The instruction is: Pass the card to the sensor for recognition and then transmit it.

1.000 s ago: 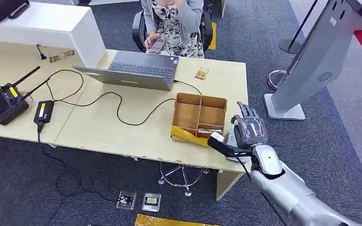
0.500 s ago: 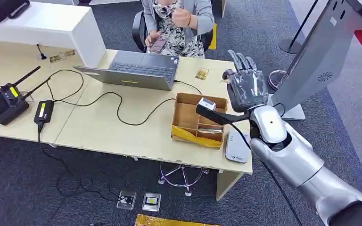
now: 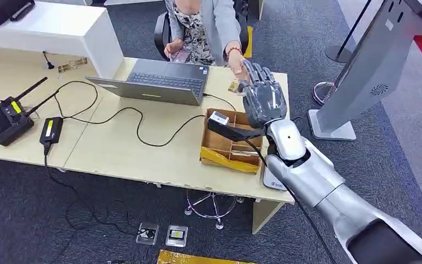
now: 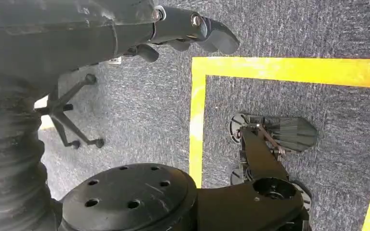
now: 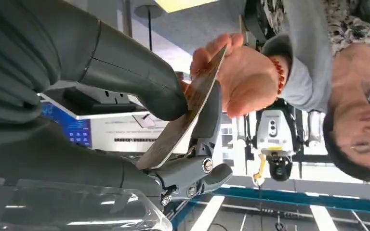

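Observation:
My right hand [image 3: 262, 98] is raised above the table's far right part, fingers pointing up toward a seated person. In the right wrist view it pinches a thin brownish card [image 5: 183, 120] between the thick thumb [image 5: 139, 82] and a dark finger. The person's hand [image 5: 241, 77] touches the card's far end; the same hand [image 3: 236, 59] reaches to my fingertips in the head view. The pale flat sensor [image 3: 271, 180] lies at the table's near right corner, mostly hidden by my forearm. My left hand [image 4: 188, 26] hangs over the carpet with nothing in it.
A divided cardboard box [image 3: 220, 140] sits just under my right wrist. A laptop [image 3: 162, 82] with its cable, a power brick [image 3: 50, 131] and a black radio [image 3: 5, 118] lie further left. A grey kiosk stand [image 3: 362, 71] rises at the right.
My right hand rose from the sensor at the table's edge and swung away and left toward the person. The person's hand reached out and met the card.

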Controlling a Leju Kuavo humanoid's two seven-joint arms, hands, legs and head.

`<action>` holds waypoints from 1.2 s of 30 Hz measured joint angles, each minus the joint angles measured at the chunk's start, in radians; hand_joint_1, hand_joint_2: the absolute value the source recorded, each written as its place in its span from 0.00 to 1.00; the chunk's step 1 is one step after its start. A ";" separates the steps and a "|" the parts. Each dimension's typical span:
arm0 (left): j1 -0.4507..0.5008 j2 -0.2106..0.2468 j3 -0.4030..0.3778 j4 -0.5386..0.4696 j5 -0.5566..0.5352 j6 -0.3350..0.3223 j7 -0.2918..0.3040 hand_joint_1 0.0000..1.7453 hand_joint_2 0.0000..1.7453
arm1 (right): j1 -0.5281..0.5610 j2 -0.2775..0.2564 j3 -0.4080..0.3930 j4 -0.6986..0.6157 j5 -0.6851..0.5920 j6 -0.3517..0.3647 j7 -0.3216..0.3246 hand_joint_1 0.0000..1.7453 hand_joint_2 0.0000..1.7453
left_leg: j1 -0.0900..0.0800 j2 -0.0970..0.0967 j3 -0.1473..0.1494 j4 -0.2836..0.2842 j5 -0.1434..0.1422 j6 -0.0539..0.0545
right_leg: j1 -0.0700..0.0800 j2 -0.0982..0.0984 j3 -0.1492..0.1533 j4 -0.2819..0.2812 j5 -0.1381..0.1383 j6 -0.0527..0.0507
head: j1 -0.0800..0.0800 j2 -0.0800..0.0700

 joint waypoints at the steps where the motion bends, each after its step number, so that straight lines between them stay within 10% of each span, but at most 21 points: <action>1: 0.000 0.000 0.000 0.000 0.000 0.000 0.000 0.00 1.00 | -0.001 0.002 0.000 0.009 0.002 0.000 0.000 1.00 1.00 | 0.000 0.000 0.000 0.000 0.000 0.000 | 0.000 0.000 0.000 0.000 0.000 0.000 | 0.000 0.000; 8: 0.000 0.000 0.000 0.001 -0.003 -0.007 0.005 0.00 1.00 | -0.001 0.015 -0.017 0.066 0.013 -0.005 0.005 1.00 1.00 | 0.000 0.000 0.000 0.000 0.000 0.000 | 0.000 0.000 0.000 0.000 0.000 0.000 | 0.000 0.000; 9: 0.000 0.000 0.000 0.001 -0.004 -0.011 0.010 0.00 1.00 | -0.001 0.015 -0.018 0.070 0.016 -0.005 0.006 0.39 1.00 | 0.000 0.000 0.000 0.000 0.000 0.000 | 0.000 0.000 0.000 0.000 0.000 0.000 | 0.000 0.000; 10: 0.000 0.000 -0.001 0.001 -0.005 -0.015 0.014 0.00 1.00 | -0.001 0.015 -0.019 0.073 0.022 -0.005 0.009 0.00 1.00 | 0.000 0.000 0.000 0.000 0.000 0.000 | 0.000 0.000 0.000 0.000 0.000 0.000 | 0.000 0.000; 11: 0.000 0.000 -0.001 0.001 -0.005 -0.017 0.020 0.00 1.00 | 0.000 0.015 -0.022 0.075 0.027 -0.003 0.012 0.00 0.00 | 0.000 0.000 0.000 0.000 0.000 0.000 | 0.000 0.000 0.000 0.000 0.000 0.000 | 0.000 0.000; 26: 0.000 -0.001 -0.001 0.001 -0.010 -0.015 0.032 0.00 1.00 | 0.046 0.010 -0.073 0.049 0.139 0.027 0.063 0.00 0.00 | 0.000 0.000 0.001 0.000 0.000 0.000 | 0.000 0.001 -0.001 0.000 0.000 0.000 | 0.000 0.000; 36: 0.003 -0.014 0.000 0.003 0.031 -0.003 0.050 0.00 1.00 | 0.251 -0.057 -0.146 -0.258 0.131 0.149 0.169 0.00 0.00 | 0.000 0.000 0.001 0.000 -0.001 0.000 | 0.000 0.000 -0.001 0.000 0.000 0.000 | 0.000 0.000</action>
